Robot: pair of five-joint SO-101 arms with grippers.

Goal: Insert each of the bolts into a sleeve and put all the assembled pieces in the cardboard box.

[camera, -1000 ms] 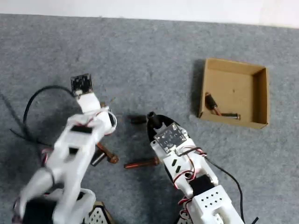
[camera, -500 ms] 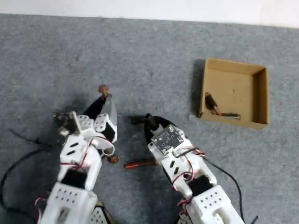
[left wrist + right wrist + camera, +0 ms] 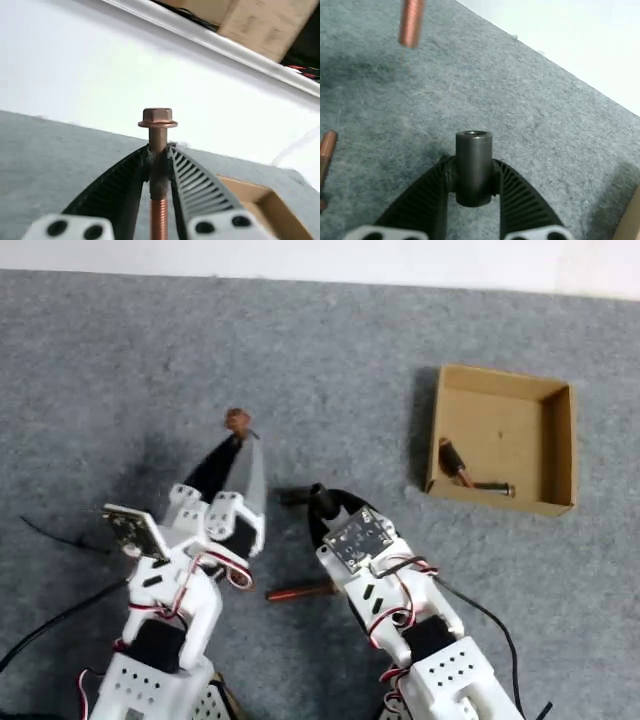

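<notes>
The left gripper [image 3: 159, 152] pinches a shiny copper bolt [image 3: 157, 120] by its threaded stem. The six-sided head points straight out past the tips. The right gripper [image 3: 472, 165] squeezes a smooth, dark, round sleeve [image 3: 473, 145], open end pointing outward. A second bolt [image 3: 300, 591] lies flat on the fuzzy grey carpet [image 3: 330, 350]. The brown cardboard box [image 3: 505, 425] sits beyond the right arm.

box: open brown cardboard box [image 3: 556, 440] on grey carpeted counter [image 3: 350, 350], right of both arms
in box: dark-sleeved copper bolt [image 3: 450, 454], by left wall
left end effector [image 3: 241, 437]: left of right end effector [image 3: 320, 502], gripping copper hex-head bolt [image 3: 157, 120]
right end effector: gripping dark cylindrical metal sleeve [image 3: 473, 160]
loose: threaded copper bolt [image 3: 300, 591] on counter, between the arms
</notes>
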